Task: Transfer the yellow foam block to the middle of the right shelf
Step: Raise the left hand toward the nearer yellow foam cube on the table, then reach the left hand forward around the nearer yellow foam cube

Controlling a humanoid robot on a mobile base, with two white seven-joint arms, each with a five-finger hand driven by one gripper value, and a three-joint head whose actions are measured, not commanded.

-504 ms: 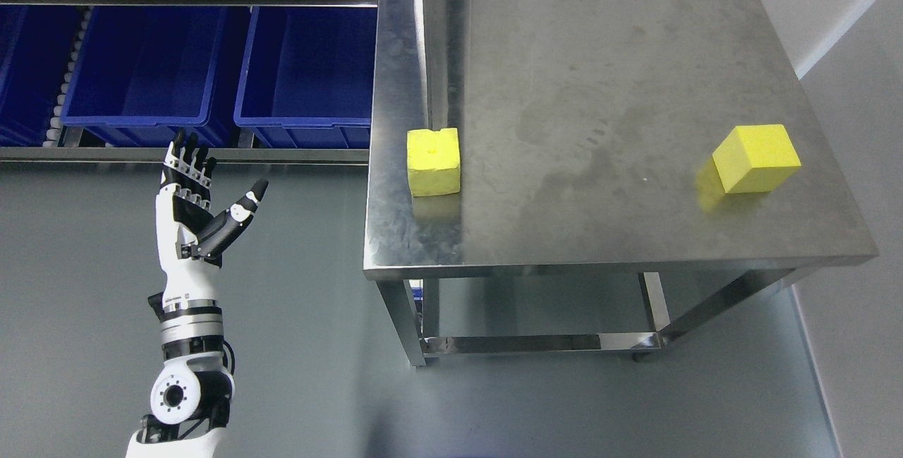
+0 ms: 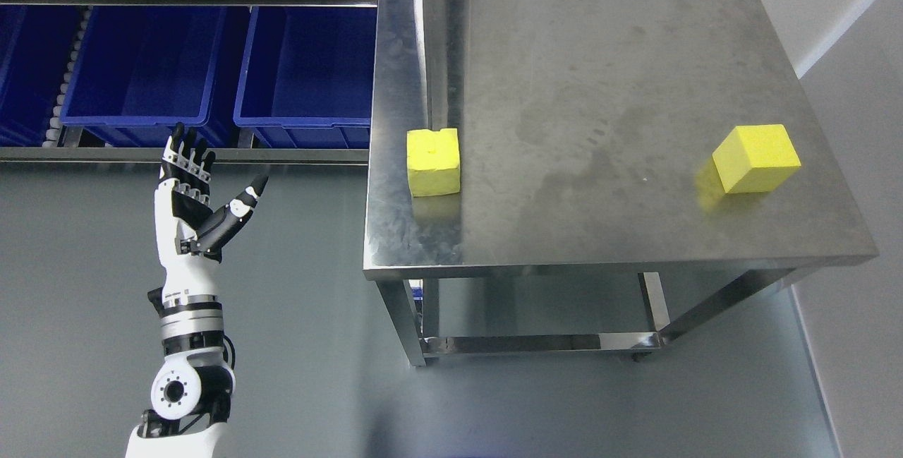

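Our left robot hand has crept slightly up since half a second ago, fingers spread and holding nothing, raised over the floor well apart from the tabletop. Both yellow foam blocks sit untouched there: one near the left edge, another toward the right. We judge the reach has barely begun. Blue bins line the rack behind.

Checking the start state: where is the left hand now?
In the head view, the left hand is raised, open and empty, left of the steel table, below the blue bins.
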